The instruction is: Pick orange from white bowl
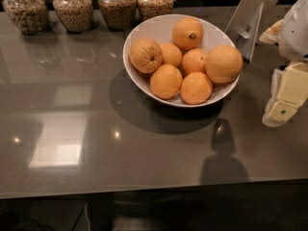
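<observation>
A big white bowl (151,30) sits on the gray counter (72,105). Seven oranges lie in the bowl. The orange (223,64) to pick is the biggest one. It is round and smooth, and it rests at the right side of the bowl, against the rim. A wrinkly orange (145,55) lies at the left side of the bowl. An orange with a dark spot (187,33) lies at the back of the bowl.

The robot's hand (284,97) hangs to the right of the bowl, apart from it and touching no fruit. The hand is released.

Four glass jars (89,8) stand in a row behind the bowl. A white stand (248,18) is behind the bowl on the right.
</observation>
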`<state>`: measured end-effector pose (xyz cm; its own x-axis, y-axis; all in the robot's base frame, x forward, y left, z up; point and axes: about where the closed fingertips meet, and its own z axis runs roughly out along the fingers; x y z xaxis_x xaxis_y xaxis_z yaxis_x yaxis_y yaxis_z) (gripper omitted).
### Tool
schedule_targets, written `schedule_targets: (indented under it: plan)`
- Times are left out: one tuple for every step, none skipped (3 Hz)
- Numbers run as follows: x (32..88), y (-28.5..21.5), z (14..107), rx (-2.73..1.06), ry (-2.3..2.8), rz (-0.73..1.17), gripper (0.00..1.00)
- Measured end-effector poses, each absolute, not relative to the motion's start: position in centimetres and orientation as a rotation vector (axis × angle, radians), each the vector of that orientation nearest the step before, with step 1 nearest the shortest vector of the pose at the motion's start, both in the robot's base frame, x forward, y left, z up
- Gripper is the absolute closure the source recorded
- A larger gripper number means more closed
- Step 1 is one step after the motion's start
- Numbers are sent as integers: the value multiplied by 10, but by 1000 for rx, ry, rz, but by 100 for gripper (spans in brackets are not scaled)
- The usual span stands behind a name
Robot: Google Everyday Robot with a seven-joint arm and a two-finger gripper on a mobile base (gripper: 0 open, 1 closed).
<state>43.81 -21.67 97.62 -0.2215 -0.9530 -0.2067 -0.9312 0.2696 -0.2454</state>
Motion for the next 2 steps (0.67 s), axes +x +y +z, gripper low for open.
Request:
schedule_targets:
  plan:
    - [438,-217,976,-1725,2232,-98,0]
    - [456,-212,974,-1722,2153,-112,0]
